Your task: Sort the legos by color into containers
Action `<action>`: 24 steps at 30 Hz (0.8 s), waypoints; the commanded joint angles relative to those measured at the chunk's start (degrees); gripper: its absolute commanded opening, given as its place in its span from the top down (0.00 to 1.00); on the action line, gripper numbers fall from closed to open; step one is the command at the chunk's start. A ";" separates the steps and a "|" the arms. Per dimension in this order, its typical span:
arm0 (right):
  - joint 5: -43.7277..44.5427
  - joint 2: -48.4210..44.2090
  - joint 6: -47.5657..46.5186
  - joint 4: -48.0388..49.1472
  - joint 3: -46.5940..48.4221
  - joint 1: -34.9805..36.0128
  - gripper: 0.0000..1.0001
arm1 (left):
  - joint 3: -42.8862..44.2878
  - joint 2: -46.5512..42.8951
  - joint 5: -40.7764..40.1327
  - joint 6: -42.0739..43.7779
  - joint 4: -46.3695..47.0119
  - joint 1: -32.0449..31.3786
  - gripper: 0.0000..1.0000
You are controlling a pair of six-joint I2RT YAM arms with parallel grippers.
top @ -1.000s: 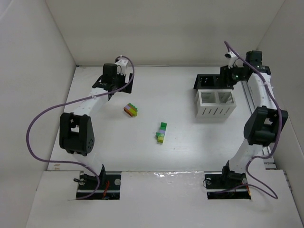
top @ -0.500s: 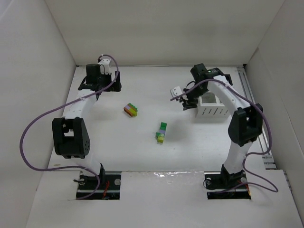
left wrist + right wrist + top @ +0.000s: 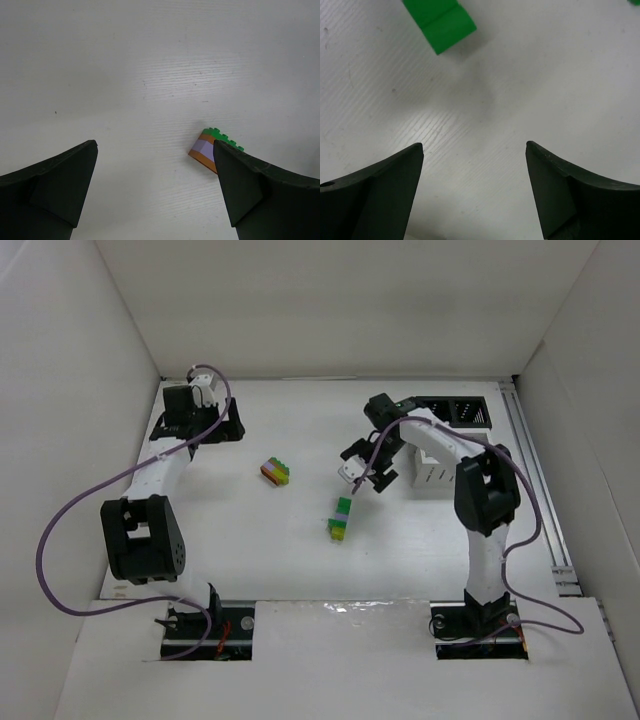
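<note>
Bricks lie loose on the white table [image 3: 250,560]. Your right gripper [image 3: 474,145] is spread wide and empty, just beyond the green-topped plastic brick stack [image 3: 341,518]. Your left gripper [image 3: 154,145] is spread too, holding nothing, far-left of the multicoloured striped brick stack [image 3: 276,471]. White slotted bin [image 3: 428,472] and black slotted bin [image 3: 455,410] stand at far right.

No readable text or labels.

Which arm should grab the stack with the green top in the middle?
The right one, I think. The right gripper hangs open right by the green-topped stack, and its green brick shows just ahead in the wrist view. The left gripper, also open, is far back on the left, nearer the other stack.
</note>
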 commanded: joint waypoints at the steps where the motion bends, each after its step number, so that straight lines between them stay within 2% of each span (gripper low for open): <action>1: -0.34 1.33 -18.08 -2.03 3.17 1.75 0.12 | -0.57 -2.09 0.53 -0.69 0.47 0.49 0.00; 11: 1.42 0.72 -26.18 -8.73 0.79 6.23 0.17 | 0.66 0.47 2.11 -1.22 0.47 2.87 0.00; 24: 2.47 -0.86 -26.18 -2.06 -4.22 10.45 0.16 | -6.81 -5.24 4.75 -2.36 2.32 2.87 0.00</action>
